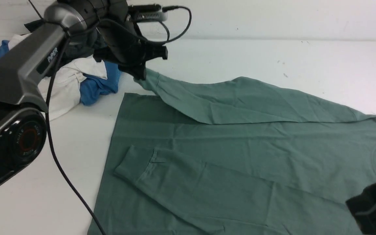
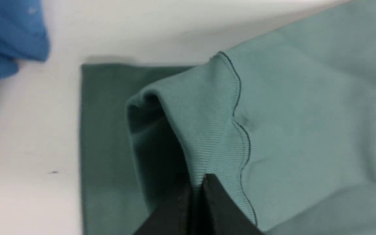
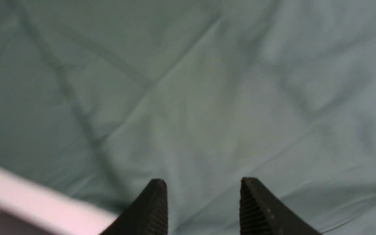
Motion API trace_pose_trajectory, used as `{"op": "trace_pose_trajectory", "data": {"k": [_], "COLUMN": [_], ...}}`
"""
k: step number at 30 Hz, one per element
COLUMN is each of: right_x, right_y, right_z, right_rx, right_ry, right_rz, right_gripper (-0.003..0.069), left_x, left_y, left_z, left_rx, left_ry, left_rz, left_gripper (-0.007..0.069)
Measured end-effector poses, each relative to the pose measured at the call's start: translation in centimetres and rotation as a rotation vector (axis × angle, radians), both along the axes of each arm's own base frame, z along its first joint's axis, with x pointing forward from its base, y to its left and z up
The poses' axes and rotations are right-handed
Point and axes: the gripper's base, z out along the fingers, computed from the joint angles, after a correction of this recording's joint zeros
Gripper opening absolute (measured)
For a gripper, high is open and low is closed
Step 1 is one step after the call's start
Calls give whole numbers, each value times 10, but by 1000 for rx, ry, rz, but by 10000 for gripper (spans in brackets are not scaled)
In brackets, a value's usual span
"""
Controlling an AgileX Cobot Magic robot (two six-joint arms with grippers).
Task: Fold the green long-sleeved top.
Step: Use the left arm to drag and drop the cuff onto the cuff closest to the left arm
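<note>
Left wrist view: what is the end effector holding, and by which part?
The left end effector pinches the top by a ribbed sleeve cuff. The right end effector hangs open over the top, holding nothing.

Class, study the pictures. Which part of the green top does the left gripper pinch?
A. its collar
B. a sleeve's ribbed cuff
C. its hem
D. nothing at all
B: the left gripper is shut on the ribbed cuff of the green long-sleeved top, holding that sleeve end up off the garment's body.
</note>
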Motion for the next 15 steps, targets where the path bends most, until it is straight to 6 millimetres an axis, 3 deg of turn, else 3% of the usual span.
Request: {"op": "trace_pose_trajectory", "data": {"k": [3,5,7,10,15], "right_x": [6,12,13,17,20], "right_y": [-8,-17,-21,-30,-40], "right_z": [10,20,22,23,23], "right_rx": [-51,-80,-90,-110,-128], "right_ry": [-72,-118,-126,-128,-124], "right_rz": [-58,-129,-153,-202,-230], "right_gripper": [266,232,211,139,48], "left_x": [-17,-39,-49,-84,-123], "left_y": [-5,-9,-9,-5,6], "left_z": [21,30,32,36,34], "left_rx": [-11,-3,3,33,51], "left_ry": [-13,13,29,82,151], "left_rz": [-22,-47,-54,-71,-62], "left_gripper": [6,6,6,6,6]}}
